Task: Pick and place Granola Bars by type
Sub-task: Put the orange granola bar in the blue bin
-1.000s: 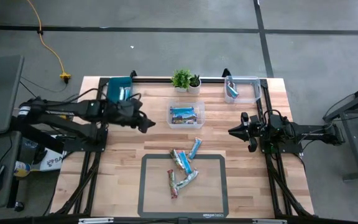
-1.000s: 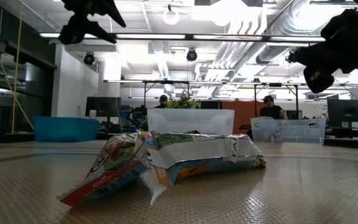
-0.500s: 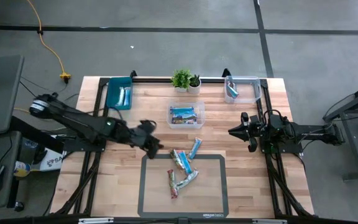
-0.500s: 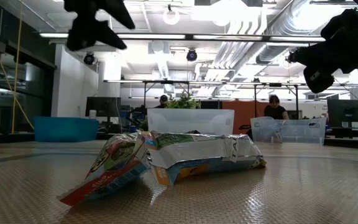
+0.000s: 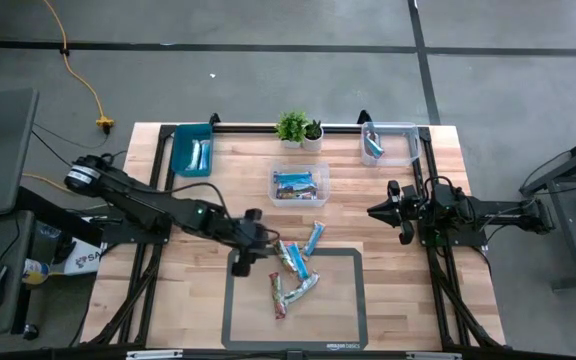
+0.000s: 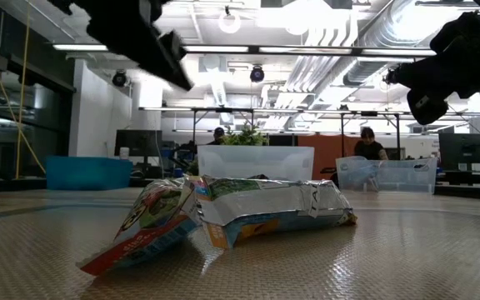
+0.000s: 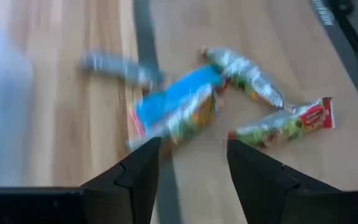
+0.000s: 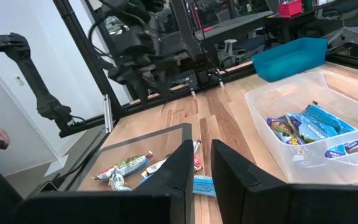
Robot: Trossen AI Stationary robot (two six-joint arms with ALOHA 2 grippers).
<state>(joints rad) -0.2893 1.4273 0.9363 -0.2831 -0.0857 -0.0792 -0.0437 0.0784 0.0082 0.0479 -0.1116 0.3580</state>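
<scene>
Partly sorted: some bars (image 5: 293, 186) binned in the clear middle tub (image 5: 277, 173), blue tray (image 5: 180, 152) and right tub (image 5: 398, 130), several loose bars (image 5: 293, 270) on the worktop mat (image 5: 343, 325); left gripper (image 5: 242, 262) beside them, fingers open, empty; right gripper (image 5: 373, 212) idle, fingers nearly shut, empty.

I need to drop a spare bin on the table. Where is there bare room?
Bare wood lies between the mat and the table's right edge, below the right hand. Crowded: the mat's top, where granola bars cluster under the left hand.
</scene>
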